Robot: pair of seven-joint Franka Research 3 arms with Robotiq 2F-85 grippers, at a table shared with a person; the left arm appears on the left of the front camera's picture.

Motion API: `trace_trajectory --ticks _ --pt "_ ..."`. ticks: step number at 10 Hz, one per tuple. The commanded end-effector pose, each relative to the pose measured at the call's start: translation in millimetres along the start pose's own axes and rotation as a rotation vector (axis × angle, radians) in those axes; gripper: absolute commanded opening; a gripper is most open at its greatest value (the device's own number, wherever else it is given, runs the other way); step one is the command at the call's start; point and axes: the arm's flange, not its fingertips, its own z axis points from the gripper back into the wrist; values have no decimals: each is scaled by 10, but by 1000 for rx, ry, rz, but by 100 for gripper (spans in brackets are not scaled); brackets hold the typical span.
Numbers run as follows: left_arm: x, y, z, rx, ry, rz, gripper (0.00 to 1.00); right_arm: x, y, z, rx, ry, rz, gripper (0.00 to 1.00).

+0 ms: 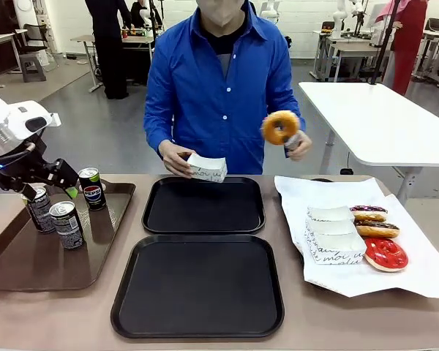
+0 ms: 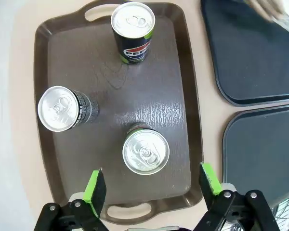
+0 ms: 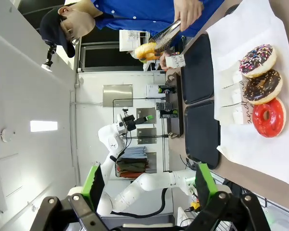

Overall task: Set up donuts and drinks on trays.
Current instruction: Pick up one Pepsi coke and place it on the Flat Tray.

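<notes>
3 cans [image 2: 145,150] stand upright on the brown tray [image 2: 149,103].

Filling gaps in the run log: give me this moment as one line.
left gripper: open, above cans on brown tray | right gripper: open, holds nothing | person: holds donut and box | paper: three donuts

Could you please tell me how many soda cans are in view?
3 soda cans, all upright on the brown tray: one at the far end, one by the left rim, one beside it.
</notes>
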Motion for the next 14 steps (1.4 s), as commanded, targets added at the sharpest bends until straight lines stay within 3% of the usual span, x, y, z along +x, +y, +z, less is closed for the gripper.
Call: trace_trajectory --ticks 1,7,8,10,14 --pt "-52 19 171 -13 -2 -18 100 -5 -3 0 15 3 -2 100" --pt "-31 -6 153 1 -13 -2 100 -5 -3 0 15 3 -2 100" --pt "29 -23 33 136 40 -18 100 -5 -3 0 15 3 -2 100" --pt "-19 -74 -74 264 112 -49 100 -5 -3 0 15 3 -2 100" --pt "84 -300 -98 228 193 -3 100 -5 -3 0 15 3 -2 100"
